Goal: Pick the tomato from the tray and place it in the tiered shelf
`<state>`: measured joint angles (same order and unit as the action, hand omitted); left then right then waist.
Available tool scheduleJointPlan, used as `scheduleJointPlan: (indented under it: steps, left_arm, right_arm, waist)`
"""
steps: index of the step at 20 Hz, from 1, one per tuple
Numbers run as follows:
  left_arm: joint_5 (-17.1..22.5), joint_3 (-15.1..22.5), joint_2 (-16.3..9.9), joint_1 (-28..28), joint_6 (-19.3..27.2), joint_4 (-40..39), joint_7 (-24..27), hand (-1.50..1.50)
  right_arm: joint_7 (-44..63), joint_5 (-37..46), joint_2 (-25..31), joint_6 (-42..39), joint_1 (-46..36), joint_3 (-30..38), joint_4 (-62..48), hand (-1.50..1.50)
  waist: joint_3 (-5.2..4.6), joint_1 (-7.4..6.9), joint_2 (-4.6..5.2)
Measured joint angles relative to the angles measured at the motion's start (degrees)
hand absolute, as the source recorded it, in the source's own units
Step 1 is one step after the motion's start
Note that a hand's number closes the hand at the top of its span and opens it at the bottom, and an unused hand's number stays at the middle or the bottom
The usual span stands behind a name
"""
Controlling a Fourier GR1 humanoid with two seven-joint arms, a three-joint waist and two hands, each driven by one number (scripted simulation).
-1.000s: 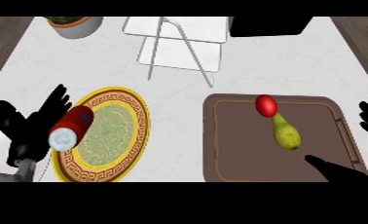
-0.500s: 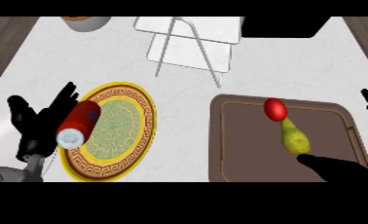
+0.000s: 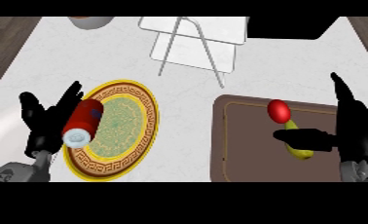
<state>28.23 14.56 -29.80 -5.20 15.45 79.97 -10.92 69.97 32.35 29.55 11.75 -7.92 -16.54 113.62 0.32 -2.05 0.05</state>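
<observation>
A small red tomato [image 3: 279, 110] lies on the brown tray [image 3: 237, 140] at the right, touching the top of a yellow-green pear [image 3: 296, 148]. My right hand [image 3: 346, 131] is at the tray's right side, open, its thumb stretched left across the pear just below the tomato and its fingers pointing up; it holds nothing. The white wire tiered shelf [image 3: 194, 42] stands at the back centre, apart from both hands. My left hand [image 3: 45, 123] rests open at the lower left, fingers up.
A gold-rimmed patterned plate [image 3: 122, 125] lies left of centre, with a red can with a white end [image 3: 82, 122] lying on its left edge beside my left hand. A grey plant pot sits at the back left. A black block [image 3: 291, 27] stands at the back right.
My right hand has risen into view beside the tray, and its thumb now lies over the pear under the tomato. The view has shifted, so everything sits further right.
</observation>
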Motion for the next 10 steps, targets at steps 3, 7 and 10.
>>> scheduleJointPlan:
  steps: [3, 7, 10]
  left_arm:
    - [-0.40, -0.15, 0.33, -0.12, -0.13, -0.37, 0.12, 0.00]
    - [-0.70, -0.75, 0.51, 0.34, -0.70, -1.10, 0.98, 0.00]
    - [-0.60, -1.35, 0.54, 0.77, -1.05, -1.33, 1.10, 0.00]
  right_arm:
    - [0.99, 1.66, -2.83, -1.61, -2.99, -1.56, -3.84, -1.50]
    - [1.44, 3.44, -6.60, -3.80, -5.87, -2.39, -8.86, -1.50]
    - [1.49, 5.71, -9.55, -5.15, -6.86, -2.05, -11.84, -1.50]
  waist:
    - [0.09, 0.17, -0.12]
    - [0.14, 0.54, -0.26]
    - [0.12, 0.99, -0.37]
